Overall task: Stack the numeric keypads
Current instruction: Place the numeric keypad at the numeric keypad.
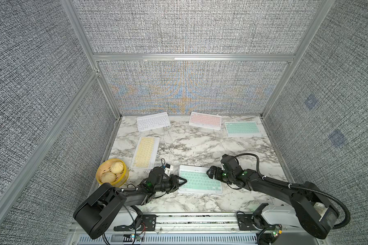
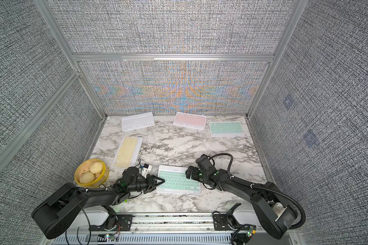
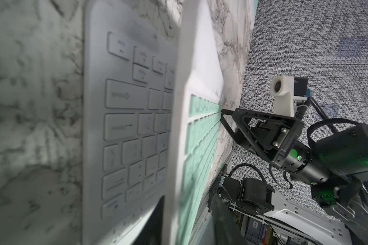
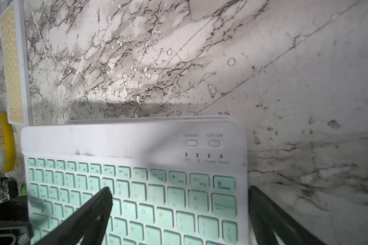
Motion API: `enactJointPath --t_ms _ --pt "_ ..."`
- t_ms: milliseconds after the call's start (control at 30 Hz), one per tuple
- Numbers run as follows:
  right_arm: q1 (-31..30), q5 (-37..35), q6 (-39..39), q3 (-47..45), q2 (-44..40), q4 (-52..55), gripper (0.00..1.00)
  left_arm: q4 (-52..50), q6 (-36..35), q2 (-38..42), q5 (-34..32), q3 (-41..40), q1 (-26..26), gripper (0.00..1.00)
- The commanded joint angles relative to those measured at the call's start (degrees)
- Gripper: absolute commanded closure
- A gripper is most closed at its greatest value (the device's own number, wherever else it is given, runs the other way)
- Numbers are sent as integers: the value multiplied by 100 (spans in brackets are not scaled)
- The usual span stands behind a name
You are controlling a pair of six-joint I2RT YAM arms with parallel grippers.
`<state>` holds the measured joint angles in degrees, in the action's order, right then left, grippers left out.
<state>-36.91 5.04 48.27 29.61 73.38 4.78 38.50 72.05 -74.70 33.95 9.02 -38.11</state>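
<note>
My left claw [image 1: 184, 181] points in from 9 o'clock at the near mint pad [image 1: 200, 180]. That pad lies toward 6 o'clock on the table [image 1: 200, 146], right in front of me. In my left wrist view the pad's short edge sits between my two fingers [image 3: 155, 220]. Beneath it the lower white pad [image 3: 125, 118] shows its keys bare, so the mint edge rides above it on that side. That view is blurred, and I cannot tell whether those fingers pinch the edge or stand just off it.

My right claw [image 1: 209, 172] is spread wide at the pad's 3 o'clock end. One finger [image 4: 98, 203] hangs over the mint keys and the other is past the pad's edge over bare marble, so it holds nothing. From that wrist, a thin strip of the lower pad's rim shows beyond the mint pad's far edge.

The other pads lie flat and single:
- The yellow pad [image 1: 146, 154] is at 9 o'clock.
- The far white pad [image 1: 153, 121] is at 11 o'clock.
- The pink pad [image 1: 204, 120] is at 12 o'clock.
- The far mint pad [image 1: 241, 128] is at 1 o'clock, just beside the pink one.

A basket [image 1: 124, 177] with two buns [image 1: 116, 167] stands at 8 o'clock, near the yellow pad's near end.
</note>
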Motion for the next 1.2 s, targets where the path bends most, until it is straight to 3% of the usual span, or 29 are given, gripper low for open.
enactJointPath --t_ms 0,133,200,500,800,1000,1167 --pt "-36 -85 12 53 0 239 1 -58 -57 -1 -89 101 -12 45" --pt "-87 -199 11 91 2 389 1 -437 -197 61 -202 239 -18 29" --pt "-118 -261 22 93 0 442 1 -625 -239 95 -272 289 -19 25" --pt "-151 -416 -1 157 99 463 1 -1257 -161 234 -802 331 -109 20" --pt "-188 -406 -1 281 244 479 1 -2539 -399 993 -1229 525 -139 17" --pt "-252 -545 -66 466 303 696 1 -3786 -803 1519 -1686 902 -139 12" --pt "-291 -562 -176 625 421 902 1 -5047 -1632 1551 -2602 1764 -138 5"
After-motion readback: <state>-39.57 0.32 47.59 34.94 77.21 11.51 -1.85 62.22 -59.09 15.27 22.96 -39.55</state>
